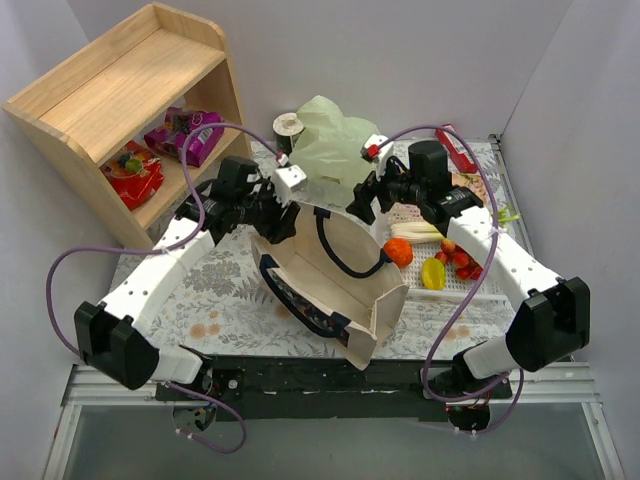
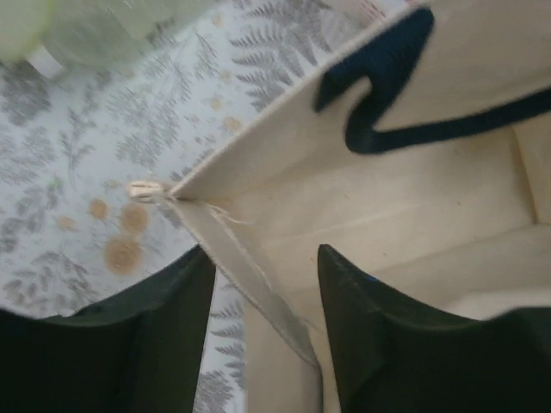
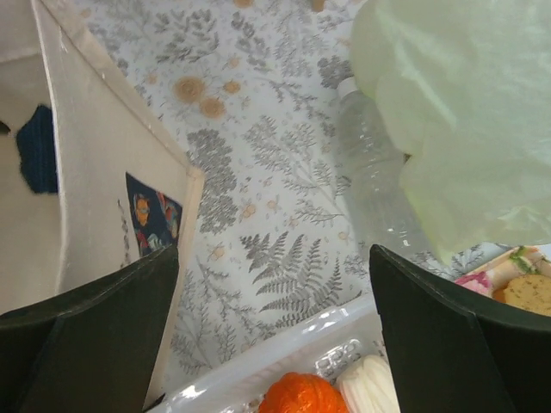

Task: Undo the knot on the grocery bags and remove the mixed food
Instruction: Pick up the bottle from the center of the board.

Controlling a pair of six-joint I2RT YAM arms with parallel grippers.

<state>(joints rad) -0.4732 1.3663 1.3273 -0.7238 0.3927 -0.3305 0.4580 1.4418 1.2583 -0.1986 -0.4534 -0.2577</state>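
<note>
- Step in hand: working the 2 grocery bags; judged partway, since fruit already lies in the white basket (image 3: 284, 348) while the knot is not yet dealt with.
- Pale green bag (image 1: 322, 140): at the far middle of the table, bulging, just beyond the tote. Its knot cannot be made out in any view.
- Canvas tote (image 1: 335, 285): at table centre between the 2 arms, mouth open, navy strap (image 2: 387, 138) draped inside. The part of the interior that shows holds no food.
- Left gripper (image 2: 263, 258): jaws moderately apart, straddling the tote's corner seam at the rim, with no squeeze on the cloth evident.
- Right gripper (image 3: 274, 258): jaws wide, holding nothing, above the fern-print cloth (image 3: 275, 206) between tote and green bag.
- Clear bottle (image 3: 370, 172): lying against the green bag's near edge, partly under it.
- Basket contents: orange fruit (image 1: 398, 251), yellow pepper (image 1: 433, 272), strawberries (image 1: 455, 258); a biscuit (image 3: 527, 292) just beside.
- Next move, judged: the left gripper needs to close on the tote's rim.
- Obstructions: the bottle and basket rim crowd the approach to the green bag, and a tape roll (image 1: 289, 125) sits touching the bag's left.
- Aside: wooden shelf (image 1: 120, 80) at far left, with snack packets (image 1: 185, 135) on its lower level.
</note>
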